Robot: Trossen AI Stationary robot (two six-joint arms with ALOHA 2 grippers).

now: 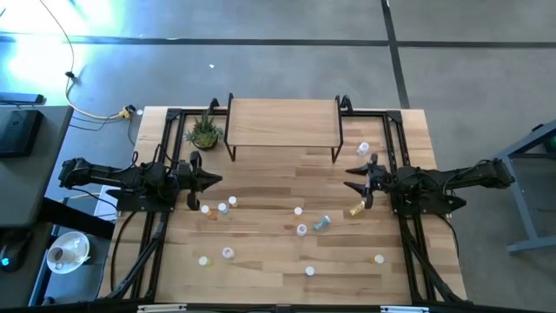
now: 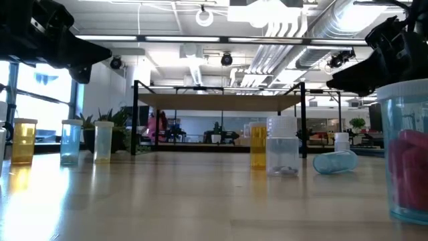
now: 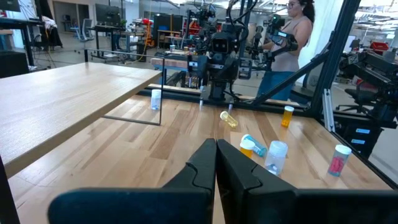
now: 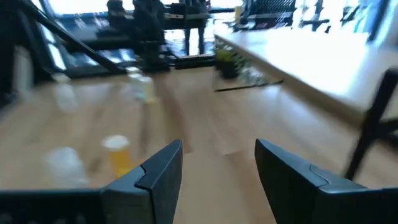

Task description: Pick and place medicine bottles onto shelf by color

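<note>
Your right tool (image 1: 368, 182), jaws spread and empty, sits by the counter's right edge. The tipped yellow bottle (image 1: 355, 209) lies just beside it toward the front edge. The left tool (image 1: 208, 180), pressed together, is far. The shelf (image 1: 282, 123) is bare.

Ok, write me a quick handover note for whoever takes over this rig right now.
Left gripper: shut, empty, waiting at the table's left side near the potted plant.
Right gripper: open, empty, at the right side, close to a yellow bottle lying on the table.
Shelf: at the back centre, nothing on its top.
Medicine bottles: all on the table, scattered across the middle and front; one stands by the shelf's right legs, a blue one lies on its side.
Done: nothing placed yet.
Left: pick every bottle and sort them onto the shelf by colour.
</note>
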